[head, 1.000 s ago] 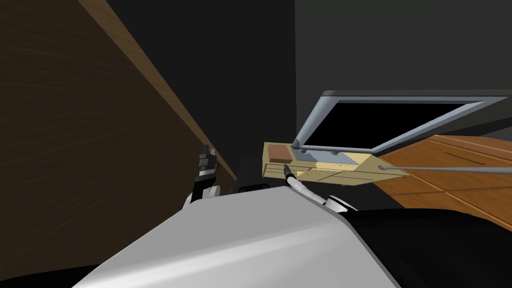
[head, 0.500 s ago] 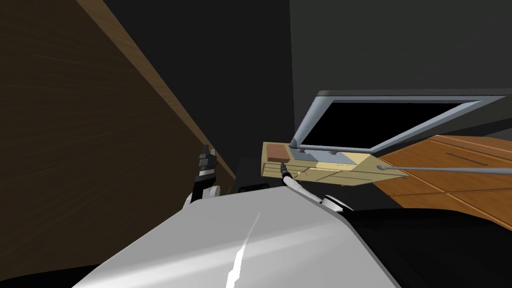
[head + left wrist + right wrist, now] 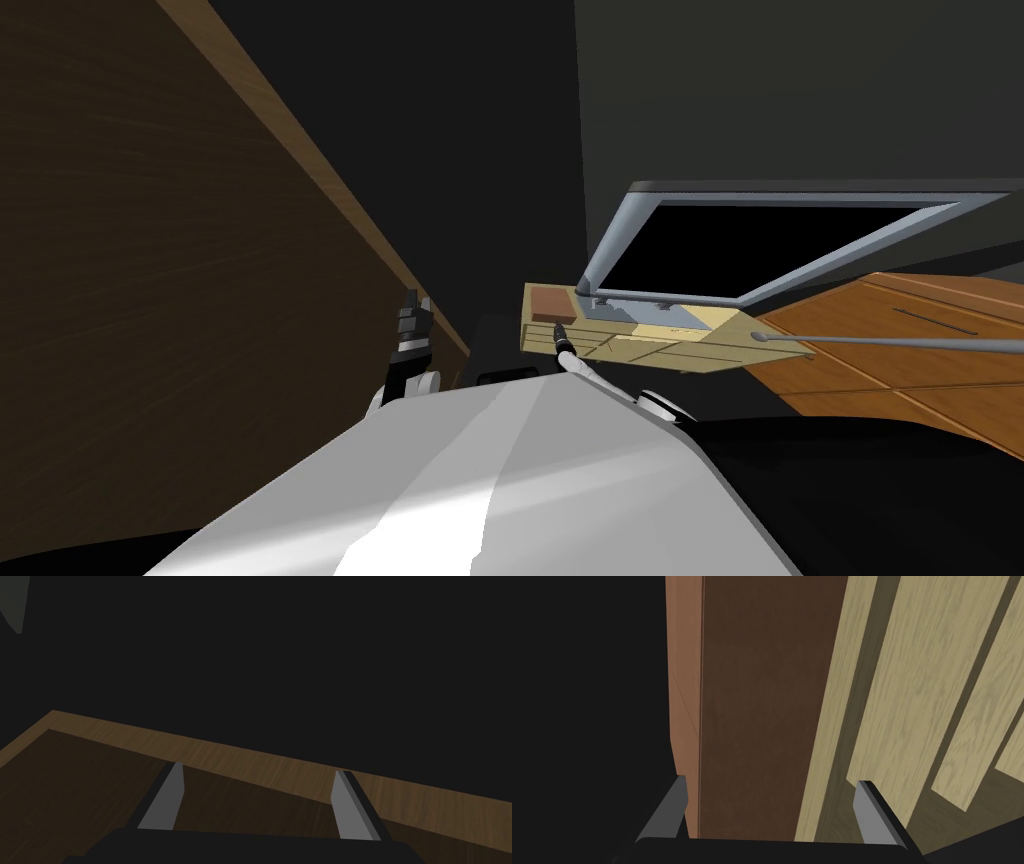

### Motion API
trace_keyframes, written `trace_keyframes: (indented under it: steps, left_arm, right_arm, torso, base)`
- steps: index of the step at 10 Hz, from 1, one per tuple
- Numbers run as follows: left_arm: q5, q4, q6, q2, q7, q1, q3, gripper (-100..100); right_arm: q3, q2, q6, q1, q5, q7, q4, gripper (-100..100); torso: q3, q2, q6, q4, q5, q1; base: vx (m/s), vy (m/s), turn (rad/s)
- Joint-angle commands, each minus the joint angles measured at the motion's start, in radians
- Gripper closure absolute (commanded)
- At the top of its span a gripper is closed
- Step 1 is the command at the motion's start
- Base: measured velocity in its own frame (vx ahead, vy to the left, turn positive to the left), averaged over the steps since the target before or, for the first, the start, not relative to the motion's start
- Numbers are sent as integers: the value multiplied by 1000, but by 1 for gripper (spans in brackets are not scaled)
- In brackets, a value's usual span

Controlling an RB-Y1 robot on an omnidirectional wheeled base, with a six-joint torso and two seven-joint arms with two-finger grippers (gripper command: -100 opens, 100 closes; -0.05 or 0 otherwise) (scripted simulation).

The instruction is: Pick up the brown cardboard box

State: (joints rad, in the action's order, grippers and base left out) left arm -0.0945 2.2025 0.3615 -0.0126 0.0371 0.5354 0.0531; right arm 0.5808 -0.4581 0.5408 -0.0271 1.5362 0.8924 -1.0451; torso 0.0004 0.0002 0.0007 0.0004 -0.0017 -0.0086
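The right gripper (image 3: pixel 772 781) is spread wide, right at the box (image 3: pixel 762 701). I think it should push on until the box sits deep inside, then squeeze.

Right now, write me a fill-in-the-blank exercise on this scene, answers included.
1. The right gripper points at the ____ box.
2. The left gripper, like it, has its fingers ____.
3. The box rests on a light wood stand, beside a screen with a ____ frame.
Missing words: brown; open; grey.
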Motion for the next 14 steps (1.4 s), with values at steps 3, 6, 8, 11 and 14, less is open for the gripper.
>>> trace_keyframes:
  steps: [3,6,8,11,14]
  left_arm:
    - [0,0,0,0,0,0,0,0]
    - [0,0,0,0,0,0,0,0]
    - [0,0,0,0,0,0,0,0]
    - [0,0,0,0,0,0,0,0]
    - [0,0,0,0,0,0,0,0]
  right_arm:
    - [18,32,58,6,55,-23,-39,-100]
    - [29,65,107,10,93,-34,-79,-100]
    - [37,86,141,13,120,-40,-107,-100]
    - [36,88,141,12,119,-36,-113,0]
    - [48,105,235,94,11,-38,-18,-100]
  torso:
    - [0,0,0,0,0,0]
    - [0,0,0,0,0,1]
    - [0,0,0,0,0,0]
    - [-1,-2,0,0,0,3]
    - [0,1,0,0,-1,-4]
  base:
    - [-42,-69,28]
    - [-44,-64,27]
    - [-45,-71,29]
    - [-13,-25,8]
    - [-70,-143,401]
